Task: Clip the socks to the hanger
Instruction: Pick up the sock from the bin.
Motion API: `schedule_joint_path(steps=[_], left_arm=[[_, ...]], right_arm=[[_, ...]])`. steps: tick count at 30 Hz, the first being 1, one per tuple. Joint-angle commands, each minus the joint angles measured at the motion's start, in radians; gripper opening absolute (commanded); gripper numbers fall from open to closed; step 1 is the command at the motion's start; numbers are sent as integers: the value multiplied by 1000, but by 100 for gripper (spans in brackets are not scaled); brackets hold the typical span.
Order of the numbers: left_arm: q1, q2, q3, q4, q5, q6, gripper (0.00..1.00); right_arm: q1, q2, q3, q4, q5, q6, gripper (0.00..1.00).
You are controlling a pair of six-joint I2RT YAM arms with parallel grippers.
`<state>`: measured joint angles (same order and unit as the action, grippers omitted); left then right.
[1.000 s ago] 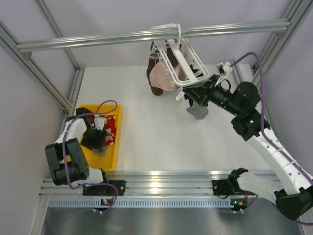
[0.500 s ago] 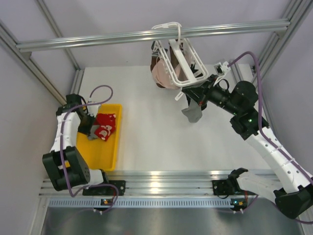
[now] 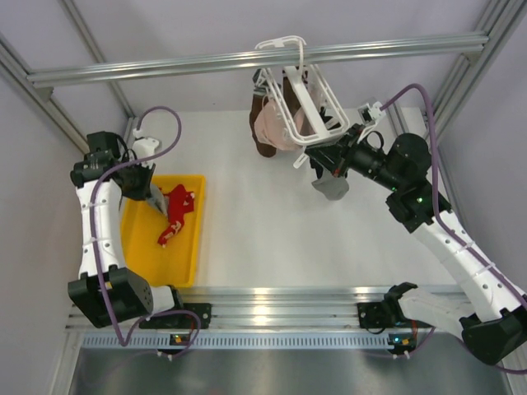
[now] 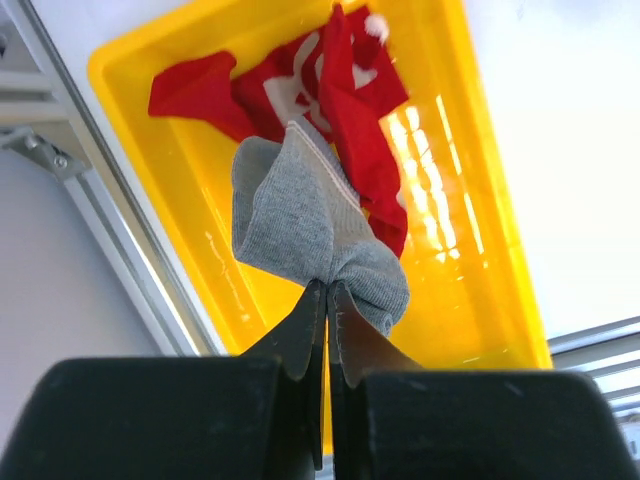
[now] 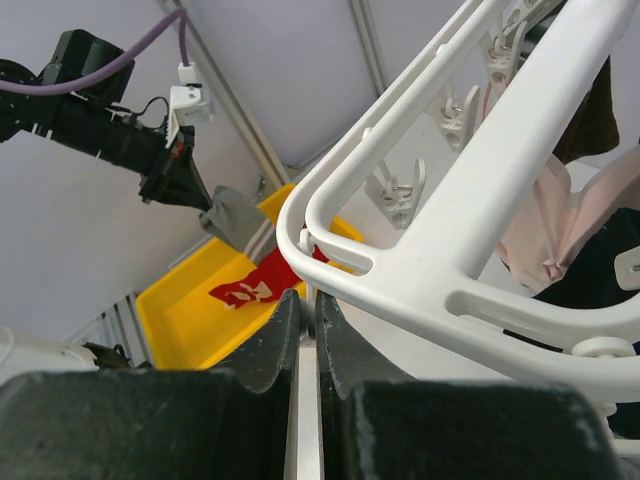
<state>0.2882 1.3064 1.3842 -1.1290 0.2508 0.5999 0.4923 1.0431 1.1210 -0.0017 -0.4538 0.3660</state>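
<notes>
Grey fabric sock (image 4: 290, 220) is pinched at one end by the left gripper (image 4: 325, 290), fingers clamped tight on the cloth, the rest of it bunched past the tips. It hangs in the air over the yellow rectangular plastic tray (image 4: 455, 290), not touching it. A bright red sock with white markings (image 4: 340, 100) lies crumpled in that tray, directly under the held one. Tray sits at the left edge of the white worktop (image 3: 263, 230), toward the near-left corner. Right gripper (image 5: 305, 293) has its fingers pressed together, only a hairline gap, tips right against a rounded corner of the white plastic frame hanger (image 5: 480, 210); can't tell if anything sits between them. A second grey sock (image 3: 332, 188) dangles just below that gripper in the top view; can't tell whether gripper or a peg holds it. Hanger hooks over the aluminium cross rail (image 3: 247, 59) above the far edge, tilted. A pale-pink sock (image 3: 268, 127) and a dark-brown sock (image 3: 262, 151) hang from its left side.
</notes>
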Motion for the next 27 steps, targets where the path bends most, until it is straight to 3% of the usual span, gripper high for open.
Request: schedule_joint_path(steps=[1, 12, 18, 21, 27], left_arm=[[6, -1, 61, 8, 129, -48, 0], [6, -2, 65, 87, 313, -156, 0], [11, 4, 93, 103, 337, -245, 0], [12, -33, 39, 193, 329, -301, 0], [11, 36, -56, 173, 303, -203, 0]], right_arm=[[-8, 9, 42, 29, 1, -12, 0], [-9, 5, 33, 29, 6, -12, 0], [-8, 8, 36, 29, 6, -12, 0], [-8, 8, 33, 29, 4, -10, 0], [-8, 5, 25, 35, 3, -6, 0]])
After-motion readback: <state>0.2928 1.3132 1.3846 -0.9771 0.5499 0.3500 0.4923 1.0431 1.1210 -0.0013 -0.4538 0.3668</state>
